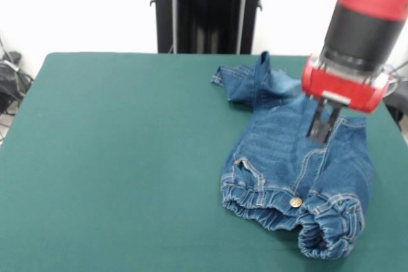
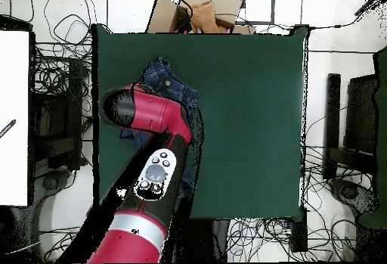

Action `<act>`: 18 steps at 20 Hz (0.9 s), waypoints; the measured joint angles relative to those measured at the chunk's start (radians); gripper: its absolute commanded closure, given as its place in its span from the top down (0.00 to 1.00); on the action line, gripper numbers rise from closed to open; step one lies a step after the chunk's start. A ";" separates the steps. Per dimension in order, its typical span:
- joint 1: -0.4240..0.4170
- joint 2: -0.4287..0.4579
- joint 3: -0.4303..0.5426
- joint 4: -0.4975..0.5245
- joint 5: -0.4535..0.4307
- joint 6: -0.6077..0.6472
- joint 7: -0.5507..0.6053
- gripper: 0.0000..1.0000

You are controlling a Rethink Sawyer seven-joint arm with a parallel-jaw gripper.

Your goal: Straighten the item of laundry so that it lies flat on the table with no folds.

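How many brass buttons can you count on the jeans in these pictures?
1. The brass button sits on the gathered waistband of the jeans, at the edge nearest the front camera. Folds, and the arm overhead, may hide others.

jeans: 1 pair, blue denim | button: 1, brass, at waistband | table: 1, green cloth | arm: 1, red and black | gripper: 1 | pedestal: 1, black | cardboard boxes: several at one table edge, exact count unclear | floor cables: many, uncounted
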 measured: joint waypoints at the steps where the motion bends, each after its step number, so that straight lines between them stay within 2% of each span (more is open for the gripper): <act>1: -0.001 -0.029 0.000 0.011 0.003 0.004 0.000 0.00; 8: -0.010 -0.062 0.000 0.028 0.007 0.003 0.000 0.00; 18: -0.022 -0.021 0.000 0.034 0.006 0.003 0.000 0.00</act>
